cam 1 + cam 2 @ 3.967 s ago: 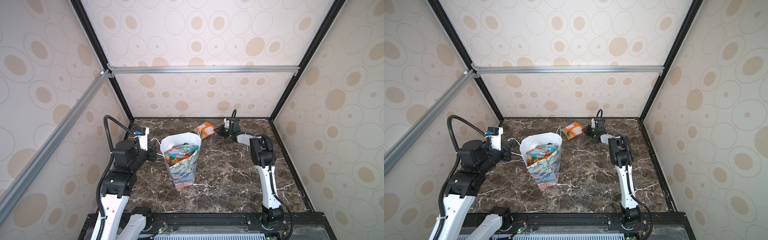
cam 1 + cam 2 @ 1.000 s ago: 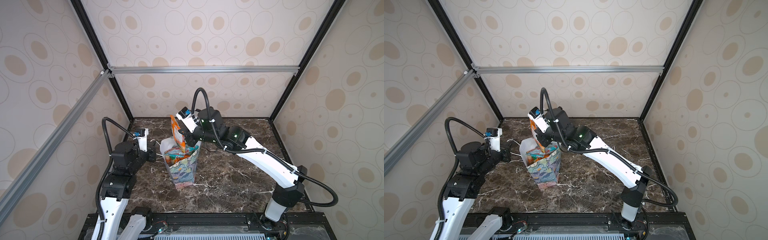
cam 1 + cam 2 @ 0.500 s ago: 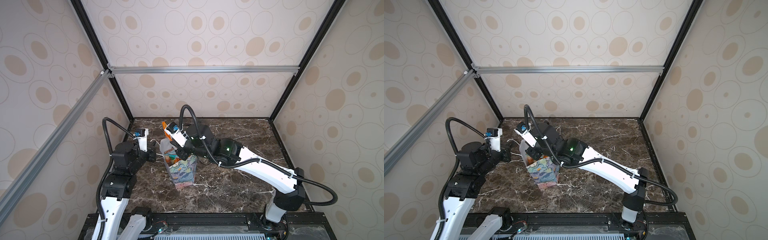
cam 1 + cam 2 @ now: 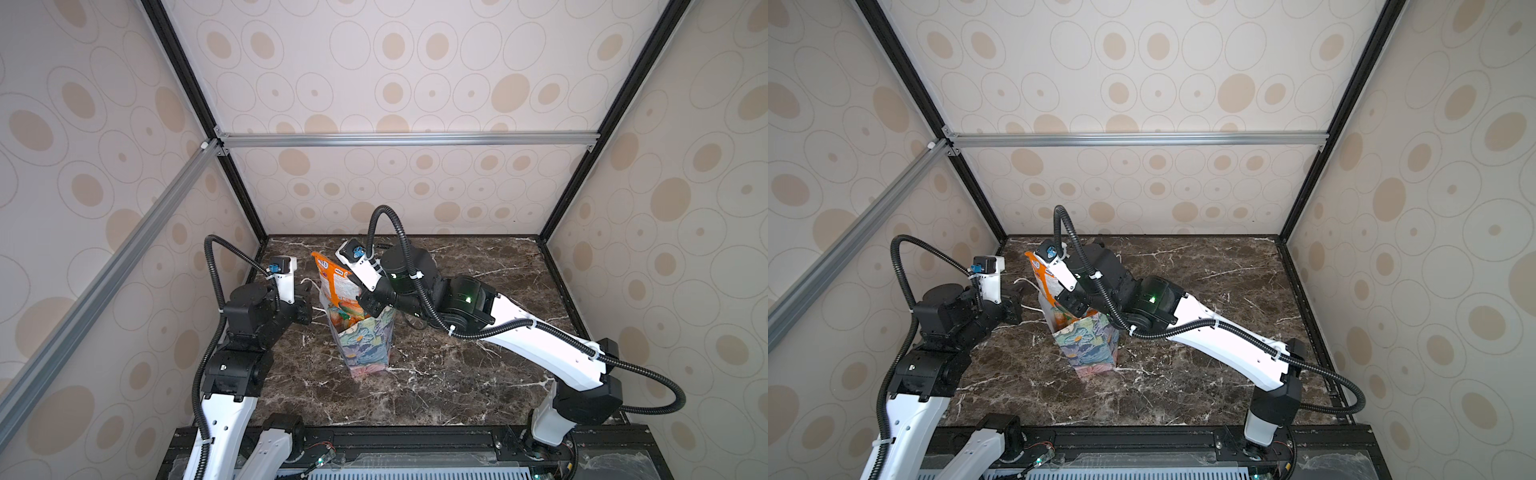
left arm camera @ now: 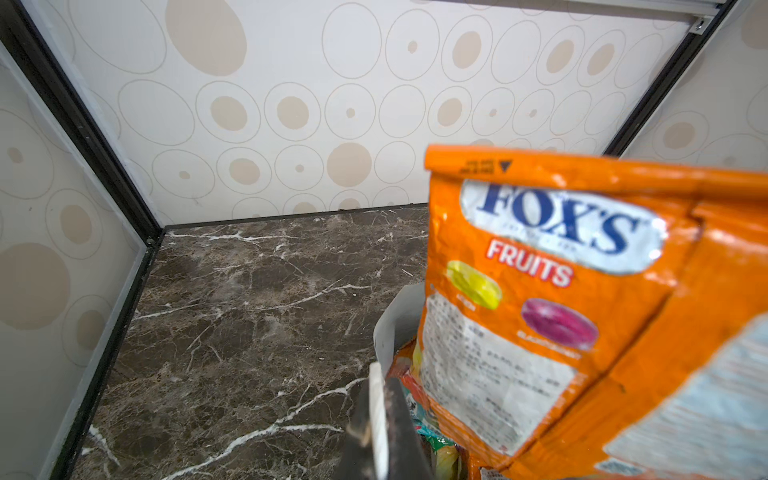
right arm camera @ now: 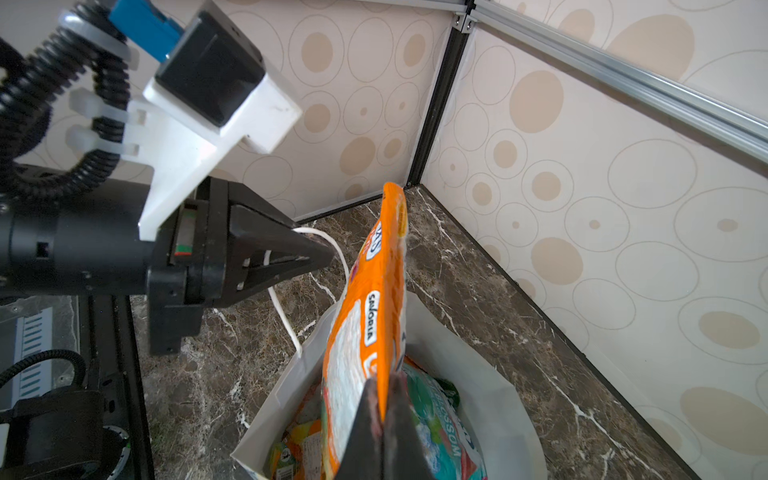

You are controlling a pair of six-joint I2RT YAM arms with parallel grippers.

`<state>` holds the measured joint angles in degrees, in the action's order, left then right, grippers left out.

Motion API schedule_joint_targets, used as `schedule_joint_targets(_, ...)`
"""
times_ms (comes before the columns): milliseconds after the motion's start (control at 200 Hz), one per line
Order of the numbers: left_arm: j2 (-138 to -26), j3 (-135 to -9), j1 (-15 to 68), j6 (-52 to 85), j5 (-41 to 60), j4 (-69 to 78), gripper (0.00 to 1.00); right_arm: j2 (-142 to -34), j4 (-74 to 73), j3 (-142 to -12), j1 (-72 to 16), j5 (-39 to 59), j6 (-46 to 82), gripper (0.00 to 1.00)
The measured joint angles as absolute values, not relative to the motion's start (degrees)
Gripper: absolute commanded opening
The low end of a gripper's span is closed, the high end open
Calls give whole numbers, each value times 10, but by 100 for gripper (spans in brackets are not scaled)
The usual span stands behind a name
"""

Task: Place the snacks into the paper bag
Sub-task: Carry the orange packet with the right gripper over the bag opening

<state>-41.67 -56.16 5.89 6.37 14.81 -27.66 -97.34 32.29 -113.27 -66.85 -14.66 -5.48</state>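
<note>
The paper bag (image 4: 368,349) (image 4: 1090,345) stands upright mid-table with its white-lined mouth (image 6: 478,357) open. My right gripper (image 4: 368,305) (image 6: 384,378) is shut on the side edge of an orange FOX'S snack packet (image 4: 332,282) (image 5: 561,311) (image 6: 374,299). The packet stands on end with its lower part inside the bag's mouth. A teal packet (image 6: 436,419) and an orange-green one (image 6: 299,449) lie inside the bag. My left gripper (image 4: 305,305) (image 5: 378,374) is at the bag's left side, shut on its white cord handle (image 6: 332,245).
Patterned enclosure walls (image 4: 187,249) stand close behind and to the left of the bag, with black frame posts (image 4: 249,216) in the corners. A black rail (image 4: 415,440) runs along the front edge of the brown marble table (image 4: 478,374).
My right arm has carried the orange packet up off the table and left to the bag until its lower end is in the mouth. The left arm has kept still.
</note>
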Motion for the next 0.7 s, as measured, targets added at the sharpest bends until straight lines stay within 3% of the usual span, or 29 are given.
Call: schedule_joint_targets(700,-413,-561,59,64,137,-277,4,-926,291,-1030,-713,-226,4,0)
